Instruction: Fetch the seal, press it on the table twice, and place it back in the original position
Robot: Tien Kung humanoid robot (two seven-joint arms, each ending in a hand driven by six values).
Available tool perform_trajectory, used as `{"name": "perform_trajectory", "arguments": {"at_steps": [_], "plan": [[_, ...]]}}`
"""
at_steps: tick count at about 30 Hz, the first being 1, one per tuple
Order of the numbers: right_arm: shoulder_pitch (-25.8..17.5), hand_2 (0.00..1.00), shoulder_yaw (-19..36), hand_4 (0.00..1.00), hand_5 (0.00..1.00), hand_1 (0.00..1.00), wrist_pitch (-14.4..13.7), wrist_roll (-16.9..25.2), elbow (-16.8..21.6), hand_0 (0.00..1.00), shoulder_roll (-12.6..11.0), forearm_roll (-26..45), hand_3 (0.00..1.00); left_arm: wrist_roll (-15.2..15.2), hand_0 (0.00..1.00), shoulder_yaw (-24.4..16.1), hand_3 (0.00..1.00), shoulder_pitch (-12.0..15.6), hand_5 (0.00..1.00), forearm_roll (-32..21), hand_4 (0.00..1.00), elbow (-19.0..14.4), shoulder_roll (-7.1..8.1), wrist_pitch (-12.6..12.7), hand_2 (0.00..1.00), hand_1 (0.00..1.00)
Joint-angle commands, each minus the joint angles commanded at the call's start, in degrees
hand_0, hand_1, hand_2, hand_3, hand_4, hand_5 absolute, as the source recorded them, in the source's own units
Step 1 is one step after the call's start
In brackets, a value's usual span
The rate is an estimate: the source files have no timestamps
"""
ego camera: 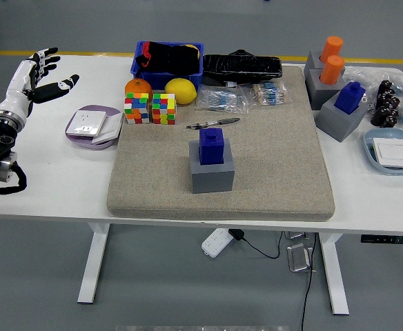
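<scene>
Right now the blue seal (pixel 211 145) stands upright in its grey holder (pixel 212 169) near the middle of the beige felt mat (pixel 153 186), which covers most of the white table (pixel 56 186). Nothing touches the seal. The left hand (pixel 39 77) is raised at the table's far left edge, well apart from the mat, with its fingers (pixel 65 85) spread loosely and holding nothing; its arm comes in at the left edge of the view. No right arm shows. Just behind the holder a pen (pixel 212 124) lies on the mat. Left of it, at the mat's far left corner, two colour cubes (pixel 150 108) stand side by side, with an orange (pixel 138 87) and a lemon (pixel 181 90) just behind them and a blue bin (pixel 168 61) of dark items further back. A pale purple dish (pixel 93 127) with a white card on it sits on the bare table beside the mat's left edge. Along the far side lie a black pouch (pixel 241 65) and clear packets (pixel 246 96). At the right, two orange seals (pixel 332 58) stand in a grey block and another blue seal (pixel 350 97) in its own grey block, next to a light blue tray (pixel 392 150).
</scene>
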Motion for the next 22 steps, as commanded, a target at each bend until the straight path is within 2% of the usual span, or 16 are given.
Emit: {"name": "perform_trajectory", "arguments": {"at_steps": [22], "plan": [[-0.18,0.687,0.41,0.765,0.542,0.704,0.10,-0.05,0.00,0.791,0.08,-0.13,0.643,0.05,0.939,-0.22,0.899,0.03,0.146,0.08,0.772,-0.05,-0.07,-0.03,0.886,0.903]]}}
